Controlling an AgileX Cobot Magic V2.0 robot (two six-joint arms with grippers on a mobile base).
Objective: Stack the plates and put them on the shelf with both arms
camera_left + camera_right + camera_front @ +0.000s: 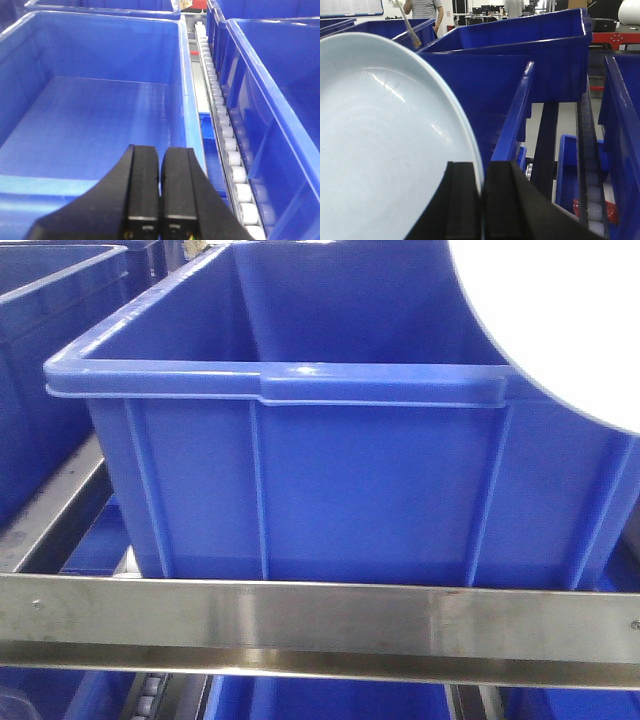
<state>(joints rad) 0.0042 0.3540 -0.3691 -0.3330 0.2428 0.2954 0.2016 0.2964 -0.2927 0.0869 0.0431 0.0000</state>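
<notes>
Plate (385, 145) (glossy, round), right pincer (482, 200) gripping

Both grippers — left gripper (159, 200), right gripper (482, 210) — have matte black, blocky fingers (flat-faced, square-edged).

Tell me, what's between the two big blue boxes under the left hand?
A track of small white rollers runs between the two blue crates, with a grey metal strip beside it. The left wrist view shows it.

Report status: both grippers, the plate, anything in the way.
Left gripper shut, empty, above a blue crate. Right gripper shut on the plate rim. Steel shelf rail ahead; large blue crate sits behind it, in the way.
</notes>
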